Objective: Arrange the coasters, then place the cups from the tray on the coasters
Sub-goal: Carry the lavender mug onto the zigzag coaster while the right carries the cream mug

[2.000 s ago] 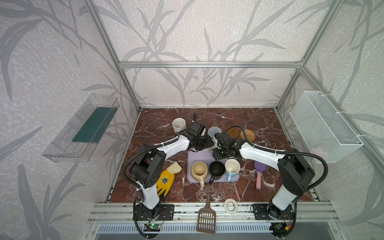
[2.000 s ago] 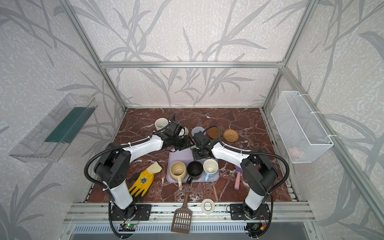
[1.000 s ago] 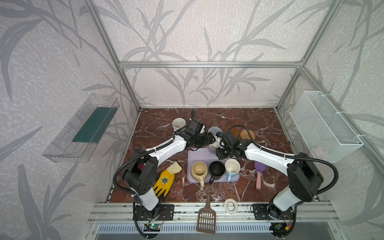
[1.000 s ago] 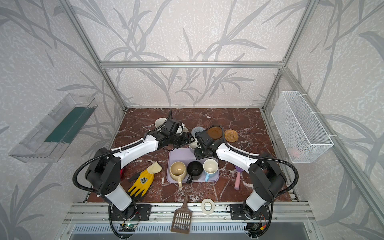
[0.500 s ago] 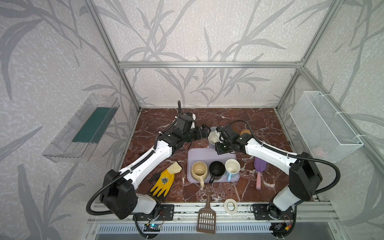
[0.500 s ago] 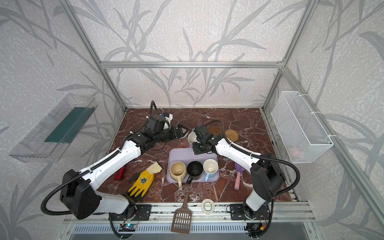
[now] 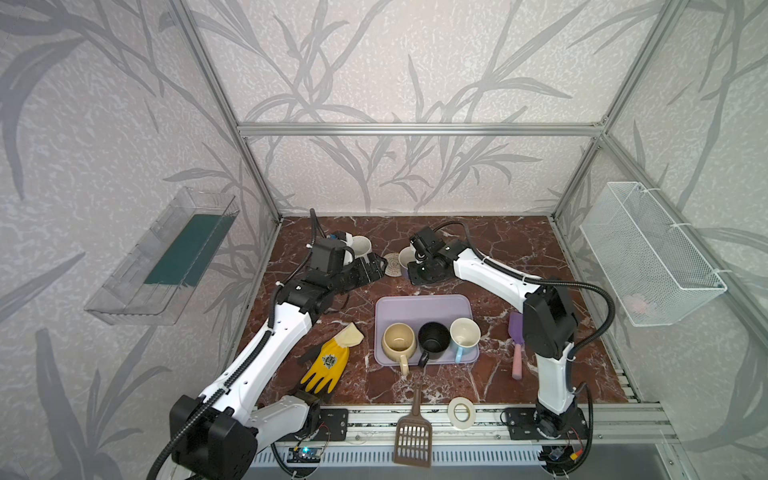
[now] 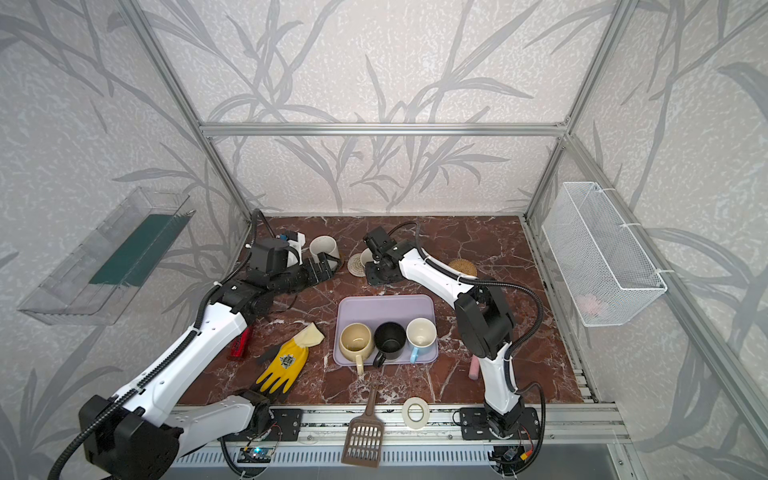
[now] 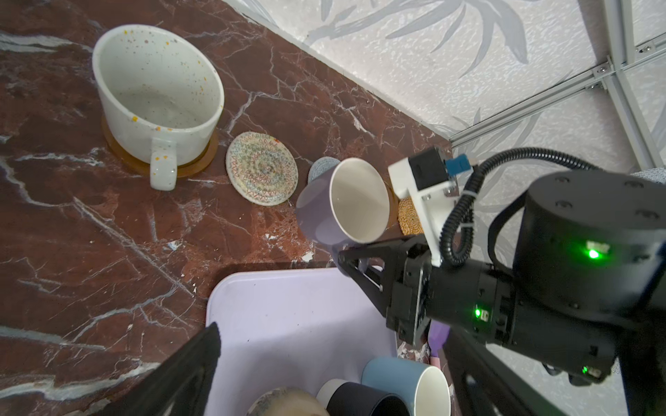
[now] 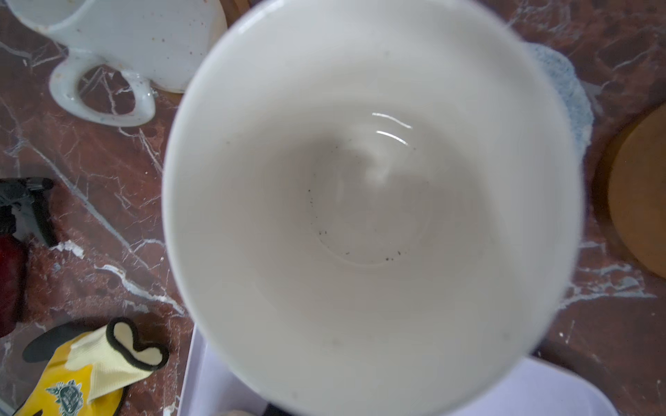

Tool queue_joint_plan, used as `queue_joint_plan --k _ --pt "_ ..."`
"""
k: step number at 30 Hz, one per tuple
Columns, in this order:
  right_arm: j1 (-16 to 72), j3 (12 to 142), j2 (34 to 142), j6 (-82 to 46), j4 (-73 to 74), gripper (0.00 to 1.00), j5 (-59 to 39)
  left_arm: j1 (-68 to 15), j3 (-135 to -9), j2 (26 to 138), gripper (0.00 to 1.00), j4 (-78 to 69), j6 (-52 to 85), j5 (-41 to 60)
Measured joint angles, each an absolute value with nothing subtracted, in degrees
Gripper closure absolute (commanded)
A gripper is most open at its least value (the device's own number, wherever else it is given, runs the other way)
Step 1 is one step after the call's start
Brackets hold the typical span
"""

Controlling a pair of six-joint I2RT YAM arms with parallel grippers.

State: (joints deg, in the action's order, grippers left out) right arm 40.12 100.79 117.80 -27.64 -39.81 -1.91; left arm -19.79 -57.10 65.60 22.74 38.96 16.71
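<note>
Beyond my right claw [image 9: 347, 257], clamped on its handle, the lavender cup [image 9: 317, 210] hangs tilted between the speckled and grey-blue coasters [image 9: 319, 168]; lowered tilted, it may land off-centre or tip. My left claw [image 7: 375, 267] stands wide, empty.

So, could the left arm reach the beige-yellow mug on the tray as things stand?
Probably yes: the left gripper is open and empty, and the beige-yellow mug stands at the tray's left end, unobstructed.
</note>
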Motion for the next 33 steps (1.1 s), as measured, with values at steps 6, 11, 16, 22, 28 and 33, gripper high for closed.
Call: queue_joint_plan --k 6,11,16,22,28,33 --pt "40.12 114.93 126.52 -27.83 -44.80 1.00 -0.54 -19.53 -53.98 65.89 0.01 22.85 38.94 17.69" --pt "40.14 126.89 133.62 -27.92 -48.77 1.00 -0.08 -19.18 -53.91 66.04 0.01 22.83 38.57 17.85" --pt "40.18 138.17 140.57 -27.88 -53.04 1.00 0.12 -18.94 -53.71 66.04 0.01 22.81 38.46 17.87" --pt "40.25 143.90 144.51 -28.05 -55.79 1.00 0.19 -18.87 -51.55 66.04 0.01 22.76 38.50 17.91" --pt "40.29 144.40 146.28 -28.93 -56.16 1.00 -0.01 -18.68 -50.74 66.04 0.01 22.74 38.52 17.93" --pt "40.34 144.40 146.91 -29.28 -56.34 1.00 -0.08 -18.68 -50.28 66.02 0.01 22.39 38.54 17.98"
